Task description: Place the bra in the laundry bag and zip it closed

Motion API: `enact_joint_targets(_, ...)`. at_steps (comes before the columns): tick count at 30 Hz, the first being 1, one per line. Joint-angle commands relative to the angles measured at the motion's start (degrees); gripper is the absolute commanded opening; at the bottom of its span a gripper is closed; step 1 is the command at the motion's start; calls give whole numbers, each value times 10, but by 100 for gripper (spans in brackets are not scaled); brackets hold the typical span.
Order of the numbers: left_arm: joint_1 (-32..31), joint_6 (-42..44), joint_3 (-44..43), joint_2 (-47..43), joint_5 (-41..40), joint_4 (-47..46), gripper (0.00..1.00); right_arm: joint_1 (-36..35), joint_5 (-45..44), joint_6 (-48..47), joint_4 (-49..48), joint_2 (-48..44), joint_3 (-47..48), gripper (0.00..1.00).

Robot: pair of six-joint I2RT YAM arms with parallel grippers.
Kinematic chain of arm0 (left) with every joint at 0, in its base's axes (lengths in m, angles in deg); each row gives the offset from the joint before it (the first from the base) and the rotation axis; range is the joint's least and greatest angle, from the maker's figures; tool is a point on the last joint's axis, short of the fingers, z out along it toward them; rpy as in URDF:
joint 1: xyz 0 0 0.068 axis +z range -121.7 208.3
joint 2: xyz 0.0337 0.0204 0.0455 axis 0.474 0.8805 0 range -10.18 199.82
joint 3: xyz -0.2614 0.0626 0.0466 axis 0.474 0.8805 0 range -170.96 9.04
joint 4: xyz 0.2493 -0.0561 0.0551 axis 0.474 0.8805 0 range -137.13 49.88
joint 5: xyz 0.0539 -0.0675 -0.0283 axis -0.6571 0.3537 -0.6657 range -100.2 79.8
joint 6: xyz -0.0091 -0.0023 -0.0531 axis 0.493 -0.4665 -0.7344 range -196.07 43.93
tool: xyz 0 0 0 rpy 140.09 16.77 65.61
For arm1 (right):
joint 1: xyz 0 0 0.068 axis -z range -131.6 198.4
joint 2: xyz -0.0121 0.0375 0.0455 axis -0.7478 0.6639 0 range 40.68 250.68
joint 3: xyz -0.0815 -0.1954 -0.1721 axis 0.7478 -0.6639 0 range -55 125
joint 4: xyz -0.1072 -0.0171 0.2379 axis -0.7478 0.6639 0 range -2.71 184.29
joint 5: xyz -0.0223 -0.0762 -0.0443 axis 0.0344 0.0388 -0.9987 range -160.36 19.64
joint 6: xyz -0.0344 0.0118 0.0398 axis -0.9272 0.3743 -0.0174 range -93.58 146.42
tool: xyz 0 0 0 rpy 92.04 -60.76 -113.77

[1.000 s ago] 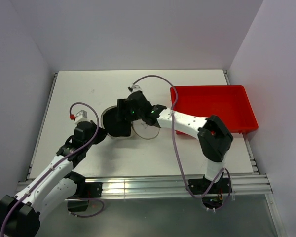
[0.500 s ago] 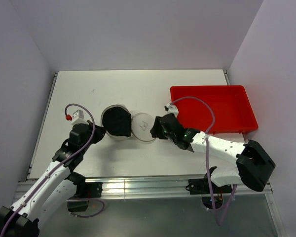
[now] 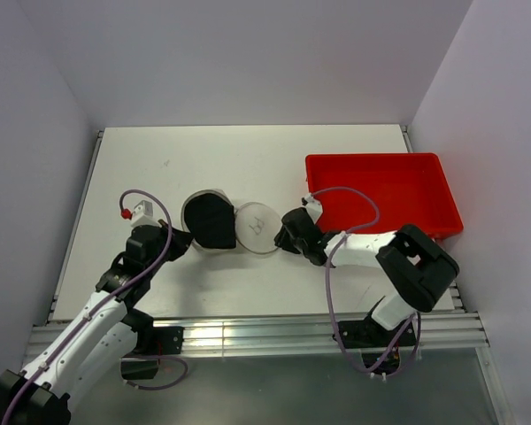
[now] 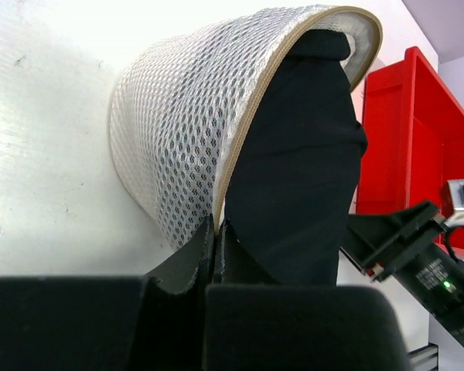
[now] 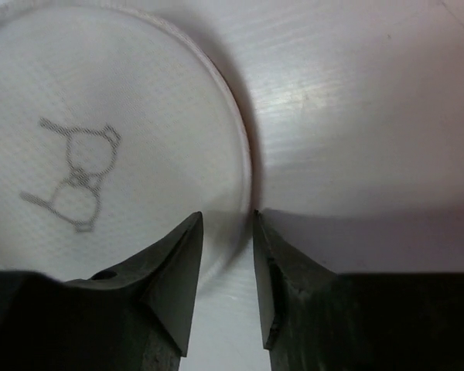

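Observation:
The laundry bag is a white mesh cylinder standing upright, mouth open, with the black bra filling it. In the left wrist view the mesh curves over the bra. My left gripper is shut on the bag's beige rim. The round lid lies flat on the table to the right of the bag, its small black mark up. My right gripper is low at the lid's right edge, its jaws narrowly open on either side of the rim.
A red rectangular bin stands at the right of the table, just behind my right arm, and shows in the left wrist view too. White walls close in the table at the back and sides.
My right arm has pulled back from over the bag and come down at the lid's right edge, and its jaws have narrowed. The left gripper keeps its hold on the bag's rim.

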Motion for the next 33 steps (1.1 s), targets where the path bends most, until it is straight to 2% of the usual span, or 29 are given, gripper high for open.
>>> enact_joint_targets(1, 2, 6, 8, 1, 20, -32, 0, 12, -1, 23, -53, 41, 16, 39)
enact_joint_targets(2, 2, 6, 9, -1, 21, -37, 0, 15, 3, 24, -59, 50, 21, 29)
enact_joint_targets(4, 2, 5, 8, -3, 20, -38, 0, 19, 2, 25, -63, 71, 33, 15)
enact_joint_targets(5, 2, 5, 4, -3, 19, -36, 0, 19, -2, 24, -72, 67, 33, 0)
enact_joint_targets(8, 2, 10, -5, -6, 11, -29, 0, 16, -48, 4, -88, 21, 10, 0)
enact_joint_targets(12, 2, 24, -45, 2, 5, -25, 0, -3, -117, -78, 8, -127, 20, 0)
enact_joint_targets(13, 2, 26, -53, 4, 5, -25, 0, -10, -134, -104, 36, -196, 46, 0)
enact_joint_targets(15, 3, 30, -67, 8, 9, -27, 0, -27, -160, -175, 134, -254, 94, 0)
enact_joint_targets(16, 2, 33, -81, 7, 9, -25, 0, -35, -172, -197, 167, -296, 153, 0)
enact_joint_targets(18, 2, 37, -93, 2, 5, -21, 0, -59, -190, -251, 237, -322, 213, 0)
enact_joint_targets(20, 1, 41, -102, -7, 0, -17, 0, -71, -180, -279, 285, -327, 285, 0)
enact_joint_targets(22, 0, 41, -99, -13, -7, -14, 0, -73, -161, -294, 320, -282, 336, 0)
enact_joint_targets(23, 0, 40, -91, -18, -4, -14, 0, -74, -171, -309, 352, -236, 347, 0)
enact_joint_targets(25, 1, 38, -82, -20, -3, -15, 0, -73, -218, -311, 383, -202, 374, 0)
enact_joint_targets(27, 0, 32, -64, -28, -1, -19, 0, -73, -215, -318, 350, -210, 370, 0)
enact_joint_targets(29, -1, 31, -54, -40, 2, -25, 0, -72, -176, -340, 294, -221, 350, 0)
enact_joint_targets(31, -1, 36, -44, -45, 13, -35, 0, -72, -167, -344, 314, -183, 384, 0)
enact_joint_targets(33, -1, 47, -46, -43, 22, -39, 9, -74, -147, -352, 323, -150, 391, 0)
